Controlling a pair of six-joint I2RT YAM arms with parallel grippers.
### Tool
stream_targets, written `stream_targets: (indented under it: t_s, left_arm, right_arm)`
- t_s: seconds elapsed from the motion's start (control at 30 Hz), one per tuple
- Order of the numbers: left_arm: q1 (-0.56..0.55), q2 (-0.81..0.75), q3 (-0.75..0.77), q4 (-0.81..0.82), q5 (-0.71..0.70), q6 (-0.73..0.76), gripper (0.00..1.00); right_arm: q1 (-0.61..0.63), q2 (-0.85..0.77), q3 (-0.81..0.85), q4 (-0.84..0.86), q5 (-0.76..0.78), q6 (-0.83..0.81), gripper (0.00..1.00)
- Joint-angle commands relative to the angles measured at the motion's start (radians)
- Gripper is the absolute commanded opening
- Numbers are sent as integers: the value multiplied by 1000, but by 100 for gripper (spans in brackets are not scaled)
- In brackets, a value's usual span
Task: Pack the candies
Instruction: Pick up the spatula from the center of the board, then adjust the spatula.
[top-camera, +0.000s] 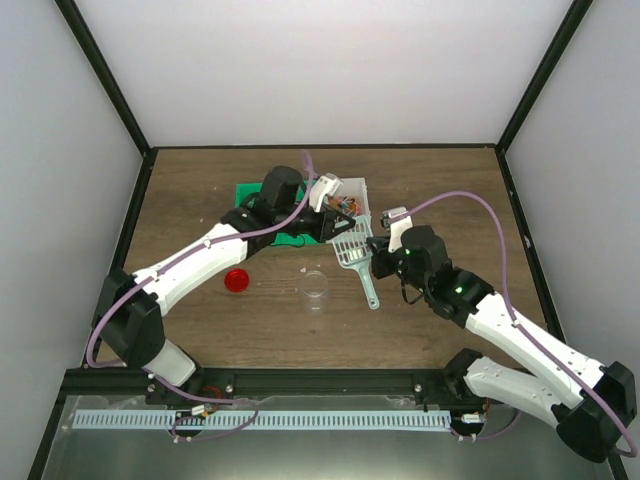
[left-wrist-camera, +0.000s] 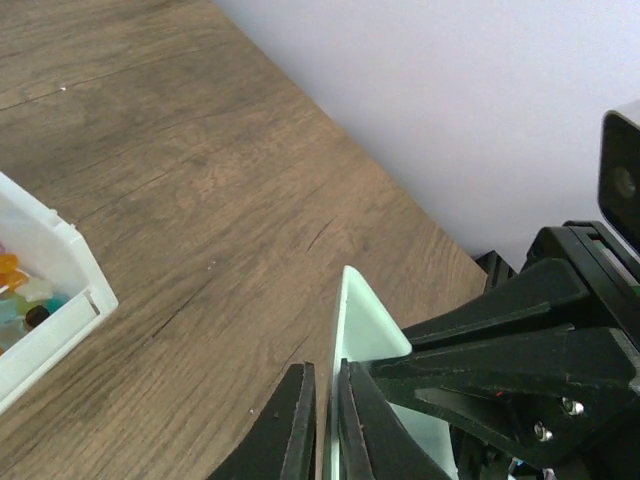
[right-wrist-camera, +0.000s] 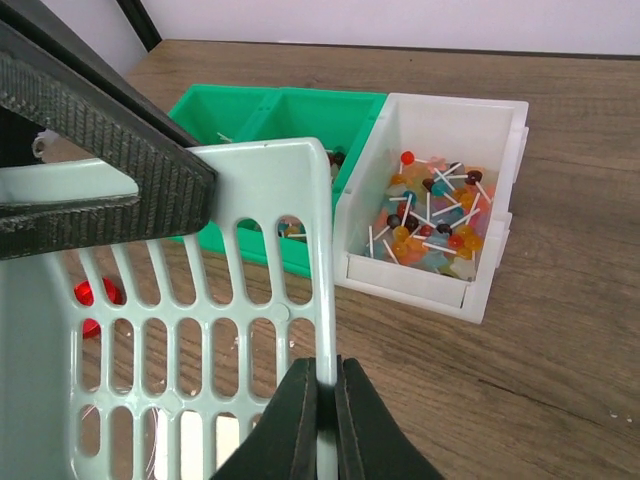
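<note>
Now the right claw pinches the slotted plastic scoop.

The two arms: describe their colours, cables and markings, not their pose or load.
Both the left arm and right arm have white link shells with black joints and bases. A lilac cable loops loosely along each. The right arm shows a small green light. The fingers are matte black wedges.

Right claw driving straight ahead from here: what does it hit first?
Probably the green bin, beside the white bin of candies; the slotted scoop that the right claw pinches would touch it first. Depth is unclear.
</note>
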Motion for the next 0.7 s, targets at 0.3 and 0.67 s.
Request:
stream_targets:
  t_s: [0.3,0.67]
  left_arm:
    - [41,-56,-135,178,-30,-93,4]
    - [127,-109,-353,664,-17,-385,4]
  right_arm:
    - [10,-69,-31,84,53,79,40]
    - [-72,-159,-215,370,-81,306,81]
